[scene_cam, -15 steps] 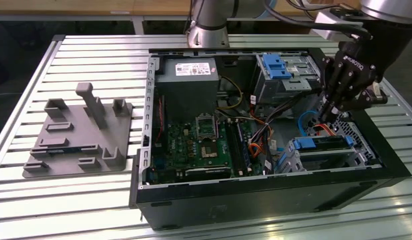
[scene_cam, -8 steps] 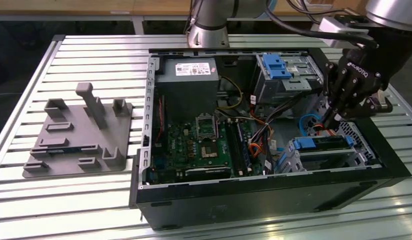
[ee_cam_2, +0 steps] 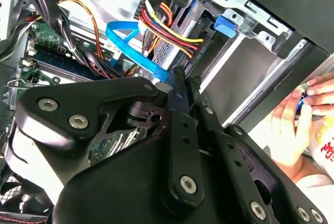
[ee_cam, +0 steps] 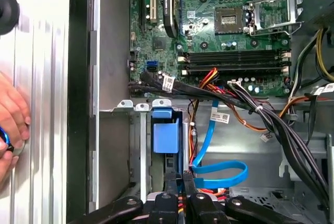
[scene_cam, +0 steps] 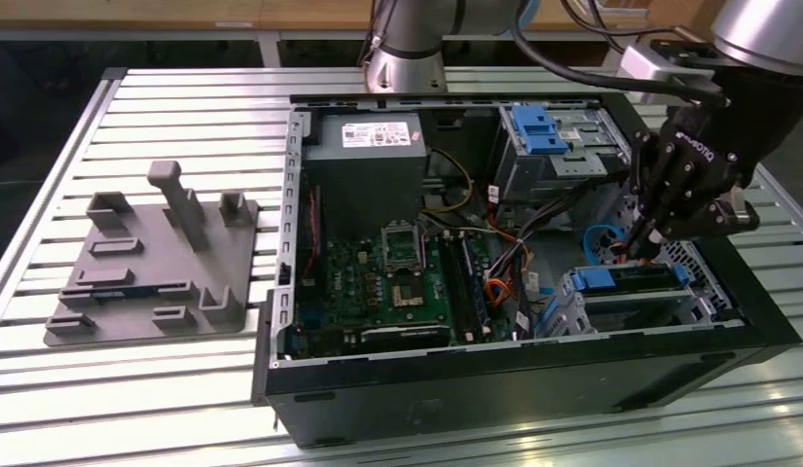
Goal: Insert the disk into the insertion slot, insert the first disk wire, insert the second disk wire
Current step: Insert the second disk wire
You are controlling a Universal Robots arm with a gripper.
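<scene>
Your gripper (ee_cam: 181, 179) hangs inside the open computer case (scene_cam: 531, 365), fingers drawn narrow, nearly together, at the cable end of the disk (scene_cam: 631, 280). In the exterior view the disk, in its blue carrier, already sits in the insertion slot (scene_cam: 693, 292), the silver perforated cage at the case's near corner. Whether the fingertips pinch a connector cannot be told. The flat blue data cable (ee_cam: 222, 171) loops just beside the fingertips; judge it light, springy and thin, best held by its rigid plug rather than the ribbon. The red and yellow power wires (ee_cam_2: 169, 25) lie next to it, soft and easily snagged. Farther into the case lie the motherboard (scene_cam: 388, 282) and the taller cage with blue clip (scene_cam: 557, 141). The case rests on a slatted metal table (scene_cam: 167, 117); a grey fixture plate (scene_cam: 148, 268) stands well apart. A person's hands (ee_cam_2: 300, 119) rest outside the case wall.
</scene>
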